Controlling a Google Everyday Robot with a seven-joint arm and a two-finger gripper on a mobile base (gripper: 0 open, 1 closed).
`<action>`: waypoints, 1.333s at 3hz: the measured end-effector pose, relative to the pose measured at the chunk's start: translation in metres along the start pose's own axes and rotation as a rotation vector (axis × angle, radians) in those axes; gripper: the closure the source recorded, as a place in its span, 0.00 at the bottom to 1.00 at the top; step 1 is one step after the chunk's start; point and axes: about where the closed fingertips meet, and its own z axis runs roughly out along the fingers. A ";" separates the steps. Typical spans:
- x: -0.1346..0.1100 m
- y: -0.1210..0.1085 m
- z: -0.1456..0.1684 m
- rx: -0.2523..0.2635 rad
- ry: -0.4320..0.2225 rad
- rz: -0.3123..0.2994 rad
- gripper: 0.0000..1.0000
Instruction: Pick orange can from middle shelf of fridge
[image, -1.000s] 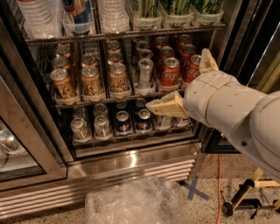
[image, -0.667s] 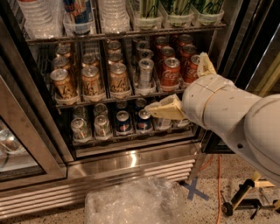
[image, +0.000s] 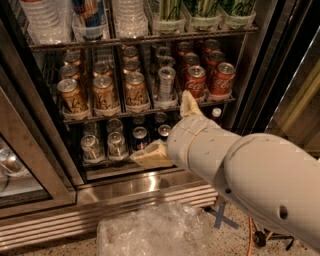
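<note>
Three lanes of orange cans stand on the left half of the middle shelf (image: 100, 116); the front ones are the left can (image: 71, 95), the centre can (image: 103, 93) and the right can (image: 135, 89). A slim silver can (image: 166, 82) and red Coca-Cola cans (image: 195, 82) fill the lanes to their right. My gripper (image: 168, 130) is open and empty, in front of the fridge (image: 145, 184), below and right of the orange cans. One finger points up over the shelf rail, the other points left across the bottom rack. My pale arm fills the lower right.
Water bottles (image: 129, 17) and green bottles fill the rack above. Silver and dark cans (image: 116, 144) sit on the bottom rack. A closed glass door (image: 22, 170) is on the left. Crumpled clear plastic (image: 150, 232) and a blue tape cross (image: 223, 218) lie on the floor.
My arm and gripper have moved left and down, from in front of the red cans to below the silver can lane. The fingers stay spread. No can has moved.
</note>
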 end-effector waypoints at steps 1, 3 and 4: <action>-0.009 0.037 0.010 -0.077 -0.017 -0.004 0.00; -0.030 0.111 0.017 -0.226 -0.074 0.019 0.00; -0.030 0.111 0.017 -0.226 -0.074 0.019 0.00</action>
